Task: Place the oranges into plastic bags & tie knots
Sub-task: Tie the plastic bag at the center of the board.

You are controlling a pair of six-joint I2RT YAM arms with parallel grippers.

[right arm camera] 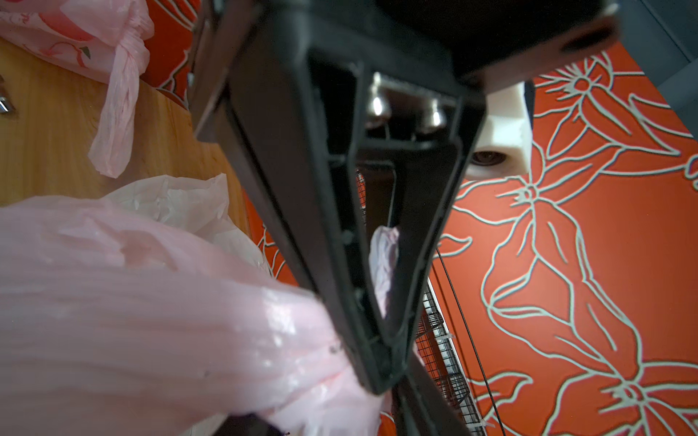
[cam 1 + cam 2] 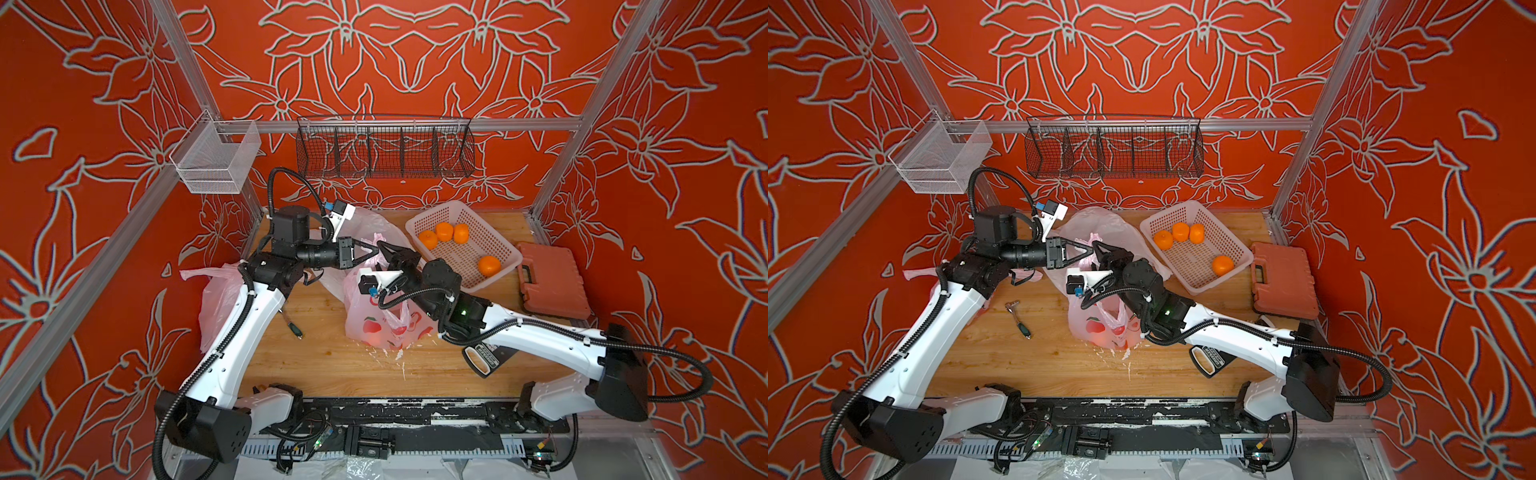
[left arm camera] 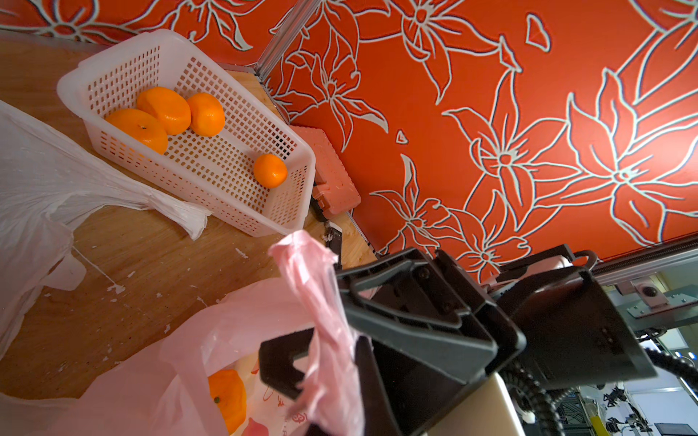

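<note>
Four oranges (image 2: 444, 231) lie in the basket (image 2: 465, 262), between the bag (image 2: 374, 328) and the case (image 2: 555, 282).

Just right of the right end effector (image 2: 383, 248) and a touch farther back, the pale perforated basket (image 2: 467, 255) sits angled on the wooden worktop (image 2: 332, 365). Beyond it is an orange-red tool case (image 2: 555, 280), lid closed. High behind both end effectors, a black wire rack (image 2: 386, 149) hangs on the rail. Up and left of the left end effector (image 2: 374, 250) is a white mesh bin (image 2: 216, 160). Nearer the base lies a small green-handled tool (image 2: 296, 329), with white flecks (image 2: 390, 353) close by.
</note>
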